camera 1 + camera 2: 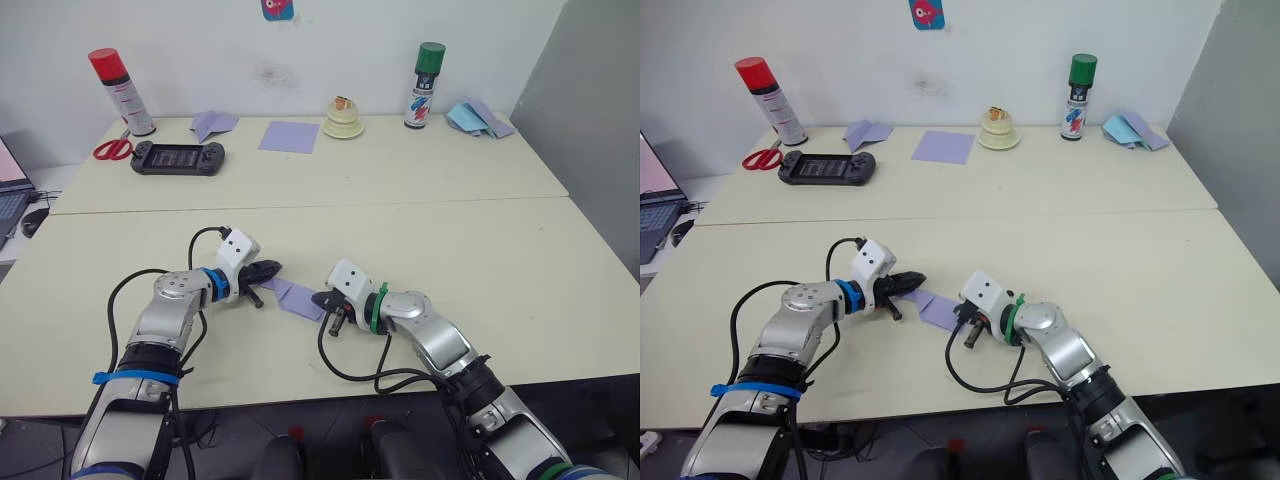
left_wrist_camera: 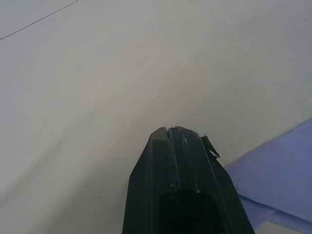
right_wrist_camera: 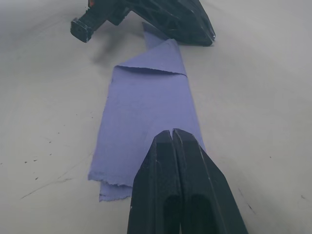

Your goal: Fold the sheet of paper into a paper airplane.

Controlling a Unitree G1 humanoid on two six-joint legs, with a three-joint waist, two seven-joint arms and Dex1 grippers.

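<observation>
Flat on the matte cream surface (image 1: 450, 240) lay the sheet of paper (image 3: 146, 126), thin lavender-purple stock folded into a long narrow strip, its near end ragged and layered, its far end turned over in a slanted triangular flap. It sat near the front edge, between the two arms. The right pincer (image 3: 174, 134) was closed, its smooth black tapered fingers pressed together with nothing between them, the tips resting over the near end of the strip. The left pincer (image 1: 268, 270) was likewise closed and empty, pointing at the far end from the opposite side, its tip past the paper's edge, over bare table. Both forearms lay low and angled inward toward each other. Along the back of the surface stood a red-capped spray can (image 1: 120, 92), a black game console (image 1: 178, 157) and a smooth lavender square (image 1: 289, 136).
</observation>
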